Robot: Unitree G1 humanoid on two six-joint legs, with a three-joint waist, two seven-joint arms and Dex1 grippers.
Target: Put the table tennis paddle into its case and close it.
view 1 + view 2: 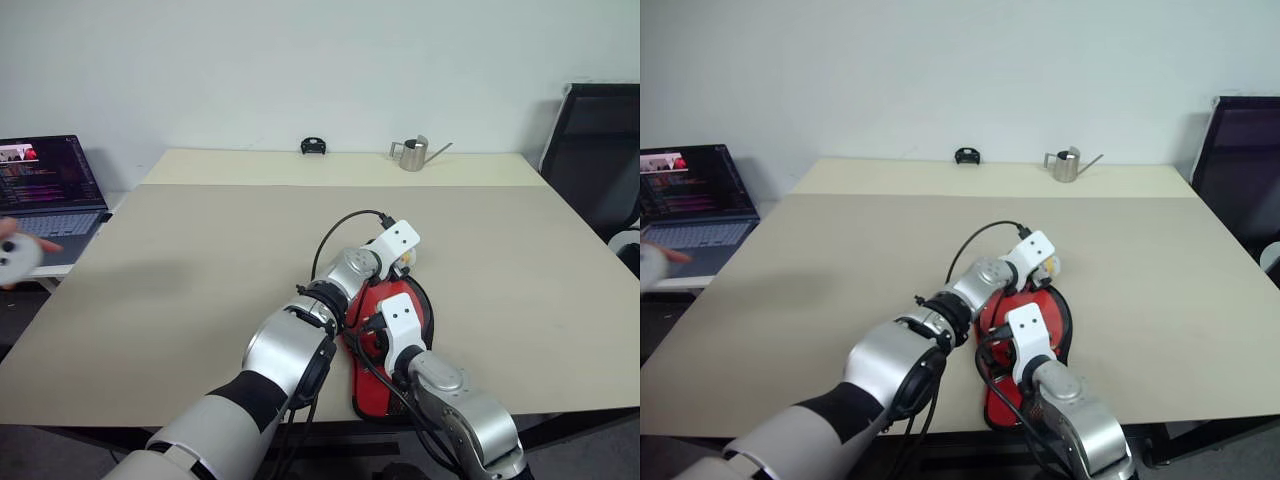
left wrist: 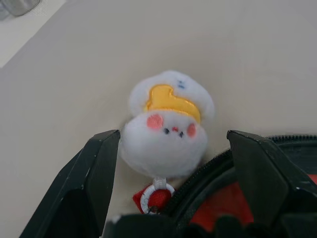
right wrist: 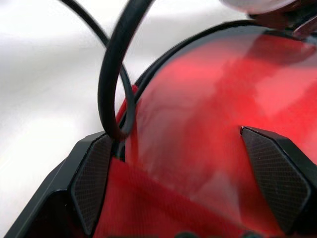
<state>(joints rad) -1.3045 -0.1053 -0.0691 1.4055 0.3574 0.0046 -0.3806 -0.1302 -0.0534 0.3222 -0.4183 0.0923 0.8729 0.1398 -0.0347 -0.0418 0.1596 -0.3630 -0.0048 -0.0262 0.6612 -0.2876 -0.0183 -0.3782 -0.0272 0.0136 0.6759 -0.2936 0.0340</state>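
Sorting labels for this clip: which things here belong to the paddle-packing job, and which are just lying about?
Job:
case
plush charm at its zip
left pincer, open
right pincer, open

Lying about:
small metal watering can
black object
laptop

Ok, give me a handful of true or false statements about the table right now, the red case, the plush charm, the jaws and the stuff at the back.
1. The case lies near the table's front edge. True.
2. The left gripper is clamped on the plush charm. False: its jaws stand open on either side of the charm, with a gap on both sides.
3. A small metal watering can stands at the far side of the table. True.
4. The right gripper is shut. False: its jaws stand wide apart over the red case.
5. An open laptop sits beyond the table's left side. True.
6. The plush charm is blue. False: it is white with a yellow patch.
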